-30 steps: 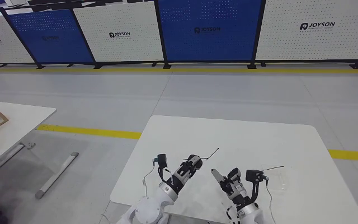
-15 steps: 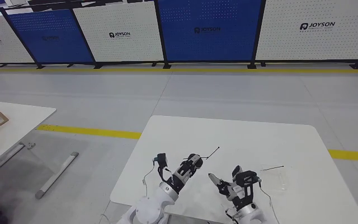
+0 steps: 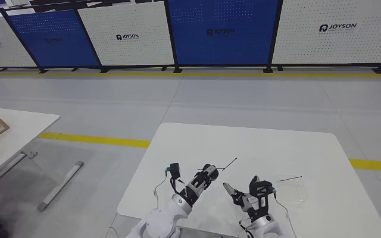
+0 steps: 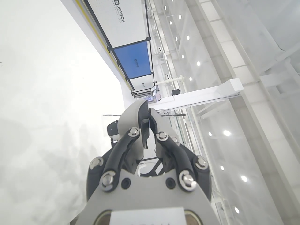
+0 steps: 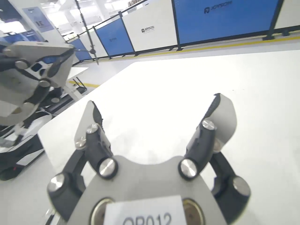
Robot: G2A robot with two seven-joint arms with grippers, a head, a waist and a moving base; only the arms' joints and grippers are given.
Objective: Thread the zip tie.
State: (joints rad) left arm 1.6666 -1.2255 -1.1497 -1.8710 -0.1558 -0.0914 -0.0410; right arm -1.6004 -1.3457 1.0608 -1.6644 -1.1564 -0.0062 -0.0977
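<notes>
Matt white tabletop (image 5: 178,83) beneath the right gripper (image 5: 154,104) — brushed grey metal fingers (image 5: 226,115), rough black rubbery pads (image 5: 97,115); thin black zip tie (image 5: 80,16) in the left gripper (image 5: 69,53) looks plastic.

The zip tie's (image 3: 226,164) held part hides in the left gripper's (image 3: 209,171) jaws; the clear thing (image 3: 296,189) at the tabletop's (image 3: 250,140) four o'clock is indistinct.

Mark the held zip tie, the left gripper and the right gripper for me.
zip tie (image 5: 79,12), right wrist view, middle of the strap.
left gripper (image 4: 148,113), left wrist view, between its shut fingertips.
right gripper (image 5: 154,101), right wrist view, between its open fingertips.
</notes>
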